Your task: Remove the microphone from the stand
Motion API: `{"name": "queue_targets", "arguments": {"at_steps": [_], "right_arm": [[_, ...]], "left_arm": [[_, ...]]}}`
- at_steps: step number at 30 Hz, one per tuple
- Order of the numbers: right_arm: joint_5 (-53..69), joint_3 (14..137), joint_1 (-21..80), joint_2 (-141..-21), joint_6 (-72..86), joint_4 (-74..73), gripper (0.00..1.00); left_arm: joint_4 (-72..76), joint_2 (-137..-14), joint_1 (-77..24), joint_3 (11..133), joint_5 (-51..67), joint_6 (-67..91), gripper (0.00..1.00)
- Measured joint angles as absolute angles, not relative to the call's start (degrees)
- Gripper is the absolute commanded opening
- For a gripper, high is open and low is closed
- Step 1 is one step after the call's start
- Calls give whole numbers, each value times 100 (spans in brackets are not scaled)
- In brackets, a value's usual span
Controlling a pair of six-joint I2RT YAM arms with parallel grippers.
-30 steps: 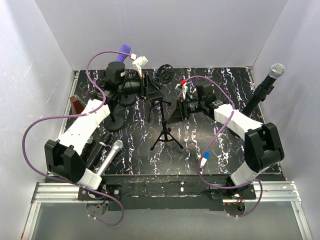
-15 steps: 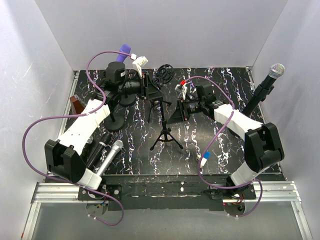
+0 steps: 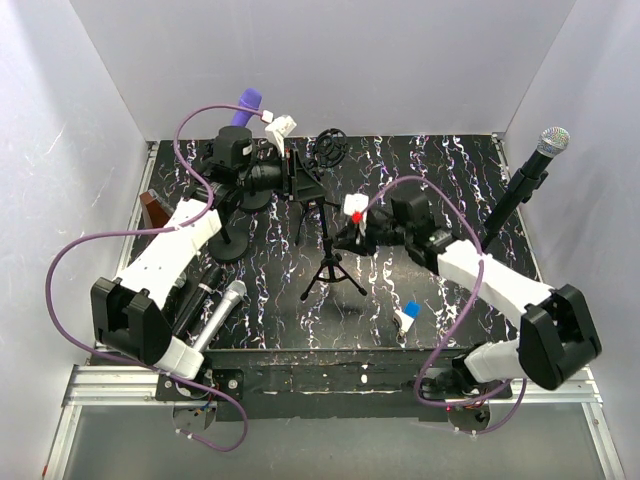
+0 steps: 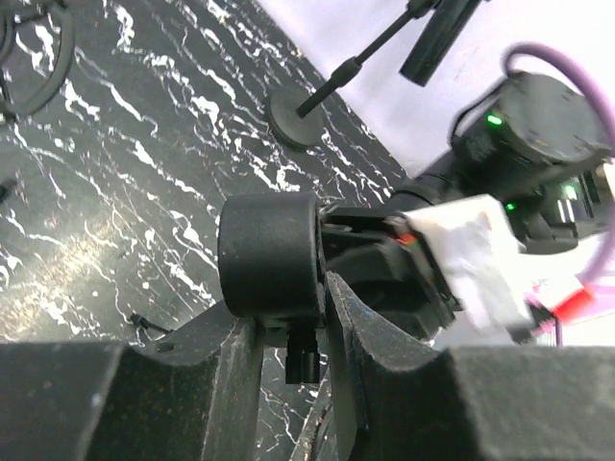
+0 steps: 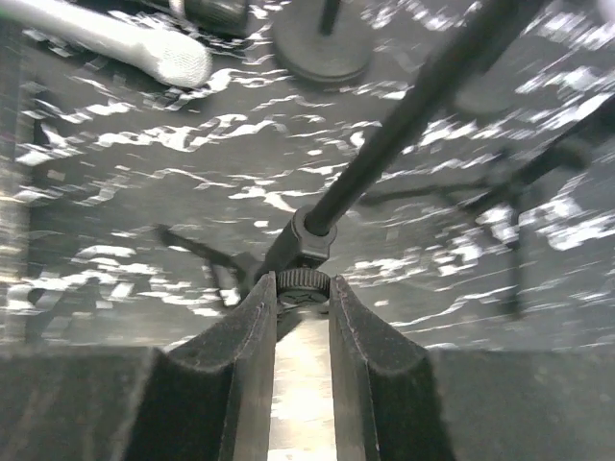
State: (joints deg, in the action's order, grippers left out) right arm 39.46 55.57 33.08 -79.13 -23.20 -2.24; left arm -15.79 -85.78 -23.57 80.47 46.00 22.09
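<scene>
A black tripod stand (image 3: 330,262) rises mid-table. My left gripper (image 3: 297,183) (image 4: 288,331) is shut on the narrow stem under a short black cylinder (image 4: 269,254) at the stand's top. I cannot tell whether that cylinder is the microphone or its holder. My right gripper (image 3: 346,238) (image 5: 303,293) is shut on a small knurled knob (image 5: 303,281) at the collar of the tripod's pole (image 5: 404,115). Another microphone (image 3: 552,142) with a silver head sits on a straight stand leaning at the right wall.
A silver-headed microphone (image 3: 224,306) (image 5: 144,48) lies at the left front. Round-base stands (image 3: 232,242) stand behind it. A purple microphone (image 3: 249,101) and a ring-shaped mount (image 3: 331,150) sit at the back, a brown block (image 3: 152,210) at the left edge. White walls close three sides.
The right arm has turned its gripper in place by the tripod, and its fingers have closed on the knob. The left arm has barely moved.
</scene>
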Motion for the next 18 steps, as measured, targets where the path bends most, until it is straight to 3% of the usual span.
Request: {"name": "queue_targets", "arguments": {"at_steps": [4, 5, 9, 10, 13, 18], "right_arm": [[3470, 4416, 3581, -7428, -4003, 1525, 1], [3426, 4185, 3634, -7389, -4421, 1933, 8], [3146, 3795, 3844, -7387, -5415, 2696, 69], [3013, 3820, 3898, -7384, -5430, 2628, 79], [2652, 4313, 3940, -7369, -5162, 1833, 84], [2416, 5669, 3712, -7347, -3363, 263, 85]], "left_arm": [[-1732, -8713, -2366, 7883, 4501, 2213, 0], [-1750, -8764, -2362, 7856, 4495, 2213, 0], [-1789, -8820, -2362, 7758, 4414, 2213, 0], [-1785, -8820, -2362, 7728, 4407, 2217, 0], [-1712, -8818, -2362, 7642, 4445, 2241, 0], [-1653, -8807, -2364, 7590, 4440, 2285, 0]]}}
